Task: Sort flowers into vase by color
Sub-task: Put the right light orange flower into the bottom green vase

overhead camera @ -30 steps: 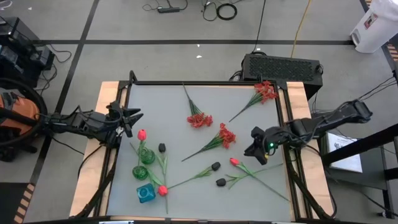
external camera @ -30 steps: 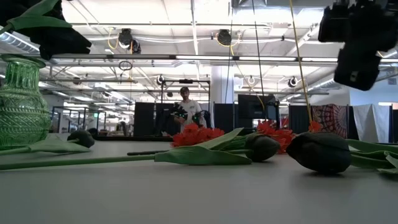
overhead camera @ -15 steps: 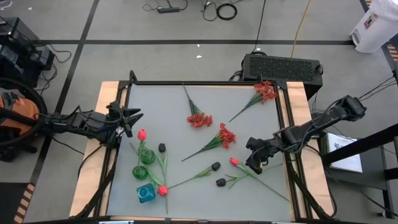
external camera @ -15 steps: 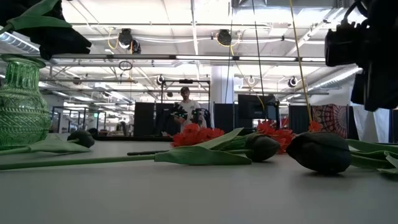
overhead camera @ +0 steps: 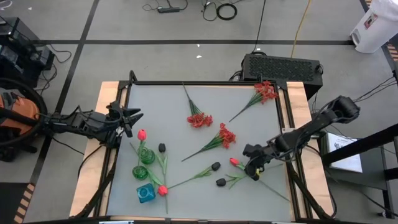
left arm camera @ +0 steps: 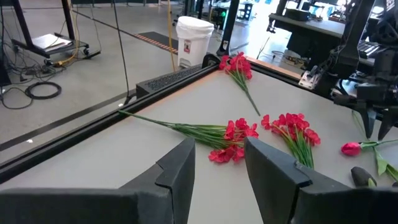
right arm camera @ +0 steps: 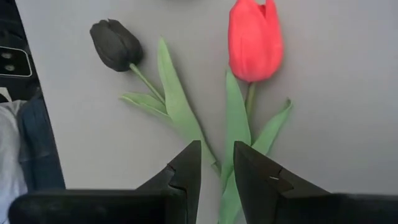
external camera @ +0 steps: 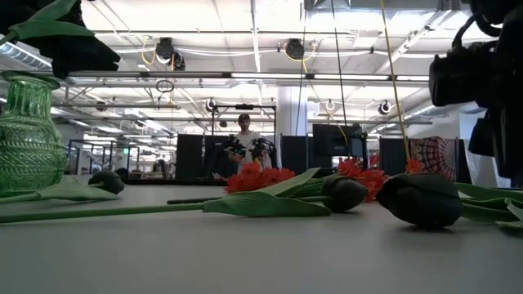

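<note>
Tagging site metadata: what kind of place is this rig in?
Likely a large open robotics lab or industrial workshop: exposed ceiling with strip lights, other workstations and a person behind the table, cables on a taped concrete floor.

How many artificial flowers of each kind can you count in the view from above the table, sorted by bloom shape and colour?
Frilly red clustered blooms on green stems: 3
Red tulip-like buds on green stems: 3
Black tulip-like buds on green stems: 3
Total: 9 flowers
</note>
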Tool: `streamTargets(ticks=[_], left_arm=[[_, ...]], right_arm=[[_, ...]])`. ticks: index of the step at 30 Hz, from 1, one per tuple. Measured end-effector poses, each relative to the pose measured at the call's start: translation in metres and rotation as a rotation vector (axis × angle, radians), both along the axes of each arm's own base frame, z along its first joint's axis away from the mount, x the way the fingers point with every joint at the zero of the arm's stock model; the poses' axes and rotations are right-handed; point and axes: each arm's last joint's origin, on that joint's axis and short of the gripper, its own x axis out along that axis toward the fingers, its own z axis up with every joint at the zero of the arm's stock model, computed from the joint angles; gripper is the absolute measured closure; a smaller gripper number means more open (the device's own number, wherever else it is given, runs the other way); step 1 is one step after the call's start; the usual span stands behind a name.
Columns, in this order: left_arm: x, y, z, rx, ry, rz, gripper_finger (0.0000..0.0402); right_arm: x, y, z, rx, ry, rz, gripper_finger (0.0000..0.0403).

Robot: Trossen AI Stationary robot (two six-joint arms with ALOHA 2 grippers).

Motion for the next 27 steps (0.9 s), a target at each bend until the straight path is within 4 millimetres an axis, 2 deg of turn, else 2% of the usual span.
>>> streamTargets(ticks=[16, 27], left_arm=[[0.0, 0.0, 0.0, 0.0, 0.0, 0.0, 0.0256], [0.0, 0.0, 0.0, 0.0, 0.0, 0.0, 0.0256]], right_arm=[[0.008, 0.004, -0.025, -0.046, 0.092, 0.001, 0.0316], [0.009, 0.005, -0.027, -0.032, 0.099, 0.011, 0.0321]])
